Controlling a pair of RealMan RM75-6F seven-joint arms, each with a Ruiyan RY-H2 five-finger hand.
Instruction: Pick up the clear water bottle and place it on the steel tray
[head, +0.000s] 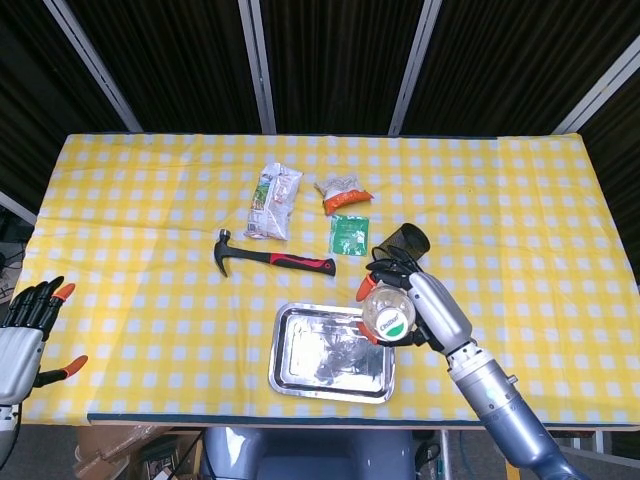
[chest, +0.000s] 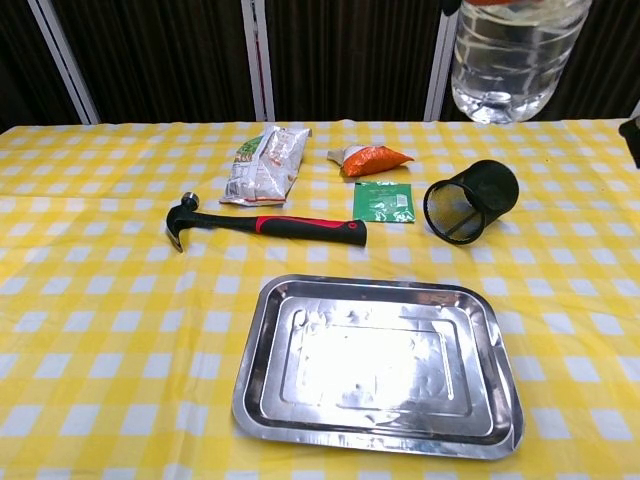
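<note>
My right hand (head: 405, 300) grips the clear water bottle (head: 388, 314) upright and high above the table; the head view looks down on its white cap with a green mark. Only the bottle's lower part (chest: 512, 58) shows at the top of the chest view, where the hand is cut off. The steel tray (head: 300, 372) lies near the front edge, with nothing on it (chest: 270, 400). The bottle hangs over the tray's right rim as seen from the head. My left hand (head: 30, 330) stays at the far left off the table, fingers spread, holding nothing.
A black mesh cup (chest: 470, 200) lies on its side to the tray's back right. A hammer (chest: 265, 224) with a red and black handle lies behind the tray. A snack bag (head: 273, 200), an orange packet (head: 342, 192) and a green sachet (head: 349, 234) sit further back.
</note>
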